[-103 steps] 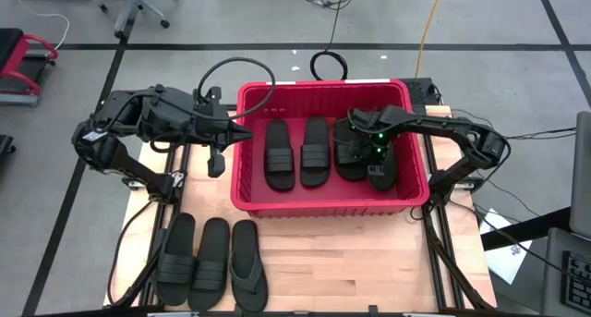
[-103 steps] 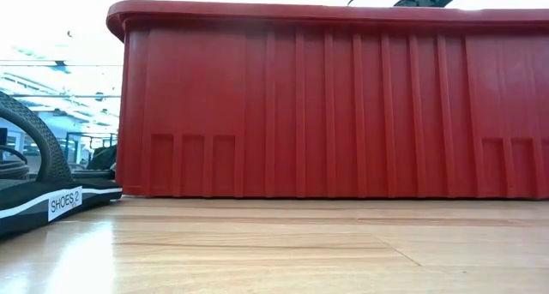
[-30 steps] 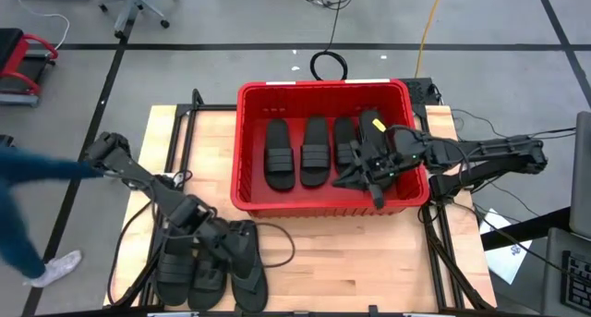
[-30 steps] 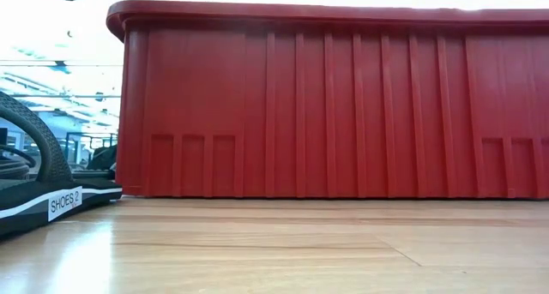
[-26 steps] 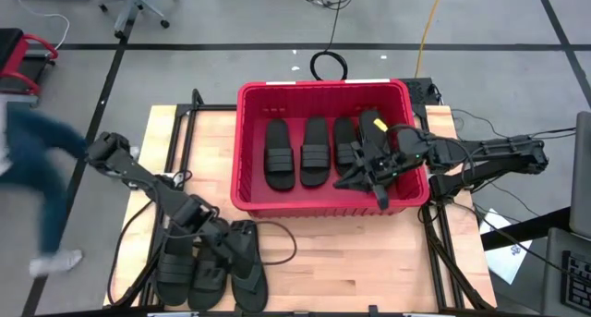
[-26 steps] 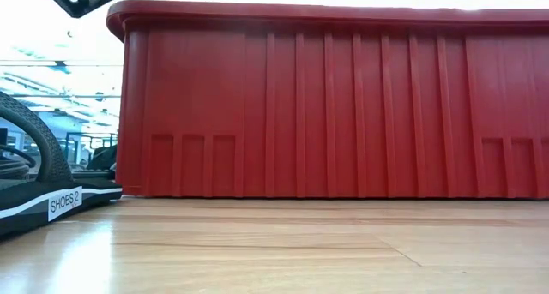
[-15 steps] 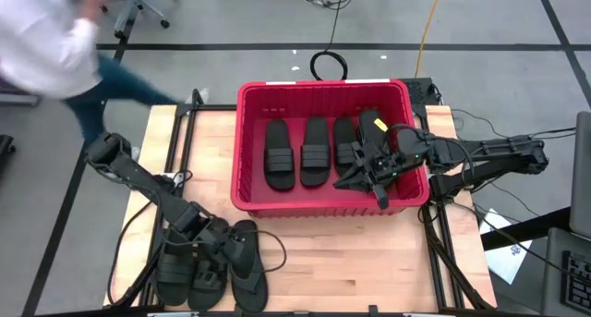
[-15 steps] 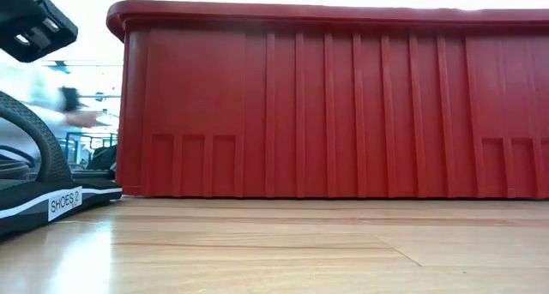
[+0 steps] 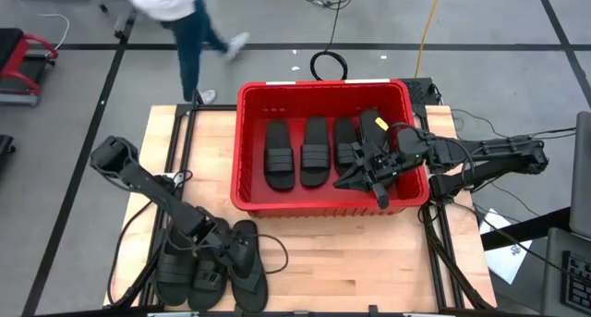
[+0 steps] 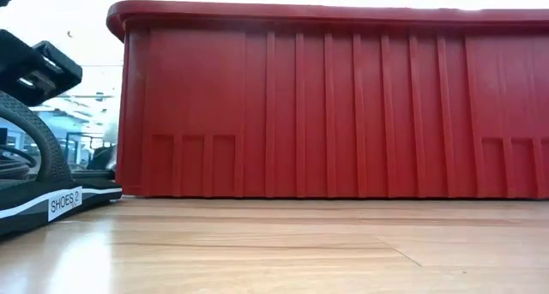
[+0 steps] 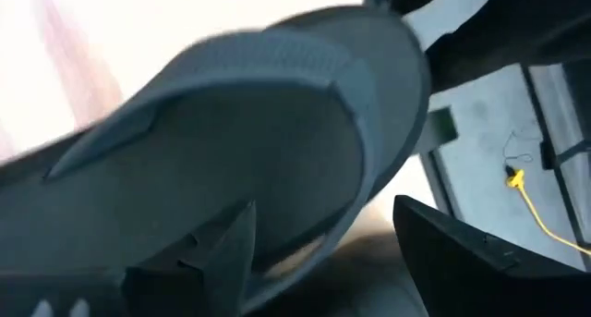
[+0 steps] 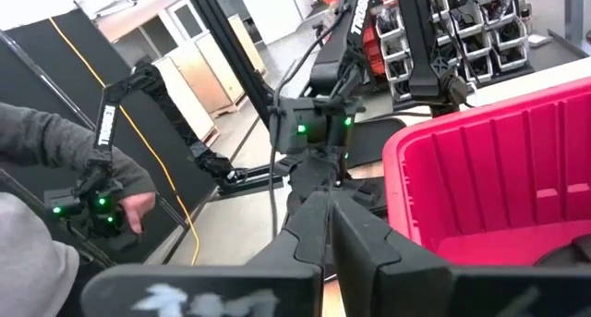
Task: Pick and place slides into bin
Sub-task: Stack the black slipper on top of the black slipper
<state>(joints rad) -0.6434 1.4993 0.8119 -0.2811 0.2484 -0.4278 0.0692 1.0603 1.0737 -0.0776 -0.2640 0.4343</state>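
The red bin (image 9: 242, 141) stands at the table's middle and holds several black slides (image 9: 280, 153), lying flat on its floor. Three more slides (image 9: 175, 266) lie side by side at the near left. My left gripper (image 9: 220, 250) is low over them and open. In the left wrist view the rim of one slide (image 11: 277, 141) lies between its fingers (image 11: 222, 262). My right gripper (image 9: 343, 180) hovers shut high above the bin's right part, pointing toward the table's left, with nothing in it (image 12: 330, 206). My left gripper has its two fingers on either side of a slide's rim (image 11: 379, 160), coming at it from above. I cannot tell whether the fingers touch it. The slide lies on the table.
The bin's near wall (image 10: 326, 105) fills the low view, with a slide labelled SHOES 2 (image 10: 34, 195) at its left. A person walks on the floor beyond the table's far left corner (image 9: 175, 12). Bare wood lies near the front right (image 9: 369, 262).
My left gripper has come down and gone toward the table's near edge, onto the three slides at the near left. A person has walked past the table's left side toward the far side. My right gripper has risen and moved sideways.
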